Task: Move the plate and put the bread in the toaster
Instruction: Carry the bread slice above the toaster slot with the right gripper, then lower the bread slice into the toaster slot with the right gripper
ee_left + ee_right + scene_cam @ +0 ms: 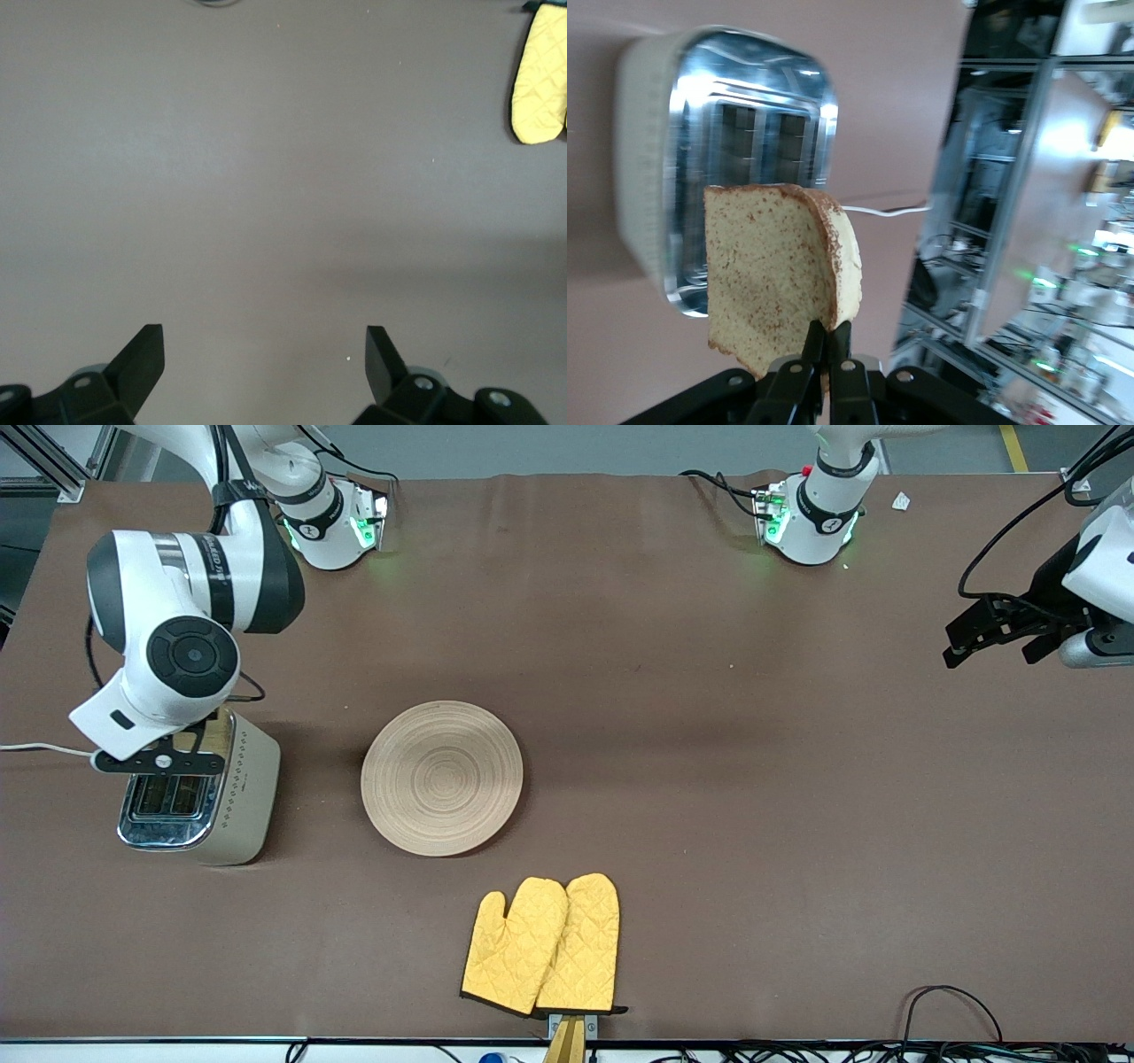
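Note:
The cream toaster (239,797) stands at the right arm's end of the table, its chrome top and two slots facing up. My right gripper (159,762) hangs just above it, shut on the edge of the speckled bread slice (771,266). In the right wrist view the gripper (828,332) holds the slice upright over the toaster (656,159). In the front view the arm hides the bread. The round beige plate (442,778) lies flat beside the toaster, toward the table's middle. My left gripper (961,646) waits open and empty over bare table (266,341) at the left arm's end.
A pair of yellow oven mitts (545,943) lies nearer the front camera than the plate, at the table's edge; one also shows in the left wrist view (539,80). The toaster's white cord (35,748) runs off the table's end.

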{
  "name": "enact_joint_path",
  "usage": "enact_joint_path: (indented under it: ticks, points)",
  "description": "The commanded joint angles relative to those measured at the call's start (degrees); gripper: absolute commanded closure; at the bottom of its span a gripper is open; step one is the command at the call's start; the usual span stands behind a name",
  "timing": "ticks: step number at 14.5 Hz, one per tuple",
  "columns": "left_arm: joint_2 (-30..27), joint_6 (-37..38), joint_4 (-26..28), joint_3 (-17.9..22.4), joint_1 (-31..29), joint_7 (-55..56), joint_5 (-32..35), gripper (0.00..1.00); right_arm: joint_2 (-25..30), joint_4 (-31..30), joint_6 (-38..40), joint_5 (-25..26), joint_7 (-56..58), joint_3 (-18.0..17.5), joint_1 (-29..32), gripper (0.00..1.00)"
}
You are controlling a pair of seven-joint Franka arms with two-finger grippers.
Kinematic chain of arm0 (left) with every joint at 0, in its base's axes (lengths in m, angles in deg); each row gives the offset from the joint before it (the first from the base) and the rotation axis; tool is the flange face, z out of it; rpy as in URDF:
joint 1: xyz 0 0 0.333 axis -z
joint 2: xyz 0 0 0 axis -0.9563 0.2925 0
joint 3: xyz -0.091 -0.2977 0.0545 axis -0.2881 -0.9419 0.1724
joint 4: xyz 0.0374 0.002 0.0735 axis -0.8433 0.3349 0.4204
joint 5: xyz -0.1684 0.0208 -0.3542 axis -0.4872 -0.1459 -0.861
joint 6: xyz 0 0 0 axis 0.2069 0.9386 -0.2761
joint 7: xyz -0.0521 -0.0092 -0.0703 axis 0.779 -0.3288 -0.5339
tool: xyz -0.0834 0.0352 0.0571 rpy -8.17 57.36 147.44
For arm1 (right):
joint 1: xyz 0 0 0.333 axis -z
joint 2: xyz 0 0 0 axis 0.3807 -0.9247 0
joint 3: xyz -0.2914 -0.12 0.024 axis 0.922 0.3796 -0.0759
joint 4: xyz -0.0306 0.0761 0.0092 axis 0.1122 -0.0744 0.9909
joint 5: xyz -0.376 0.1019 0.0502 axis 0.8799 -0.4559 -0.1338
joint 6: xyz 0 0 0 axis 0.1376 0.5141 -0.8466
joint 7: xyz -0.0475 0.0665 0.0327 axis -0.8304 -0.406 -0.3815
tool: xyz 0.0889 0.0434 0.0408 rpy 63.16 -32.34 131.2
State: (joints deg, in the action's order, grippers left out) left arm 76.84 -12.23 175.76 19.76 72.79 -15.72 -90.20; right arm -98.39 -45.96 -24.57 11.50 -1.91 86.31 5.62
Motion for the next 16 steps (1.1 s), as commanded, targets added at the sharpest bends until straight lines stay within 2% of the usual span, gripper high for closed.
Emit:
enact_joint_path:
  ticks: [1, 3, 5, 9, 12, 16]
  points:
    - [0.25, -0.93, -0.11, 0.06, 0.29, 0.78, 0.42, 0.0, 0.26, -1.4, -0.58, 4.15, -2.13, 0.1, 2.59, 1.0]
    - [0.51, -0.93, -0.46, -0.03, 0.47, 0.69, 0.42, 0.0, 0.08, -3.41, -4.08, 4.5, -2.75, 0.18, 3.05, 1.0]
    - [0.51, -0.93, -0.46, -0.2, 0.73, 0.78, 0.15, 0.0, -0.18, -4.65, -5.51, 7.22, -5.64, 0.19, 3.31, 1.0]
    - [0.6, -0.84, -0.55, -0.2, 0.38, 0.6, 0.15, 0.0, -3.16, -4.75, -7.79, 7.93, -7.75, 0.19, 3.23, 1.0]
    - [0.6, -0.84, -0.46, -0.2, 0.2, 0.51, 0.15, 0.0, -6.24, -4.66, -9.19, 10.3, -11.18, 0.1, 2.79, 1.0]
    - [0.6, -0.84, -0.55, -0.2, 0.29, 0.51, 0.24, 0.0, -7.04, -4.48, -10.08, 10.31, -11.97, 0.01, 1.56, 1.0]
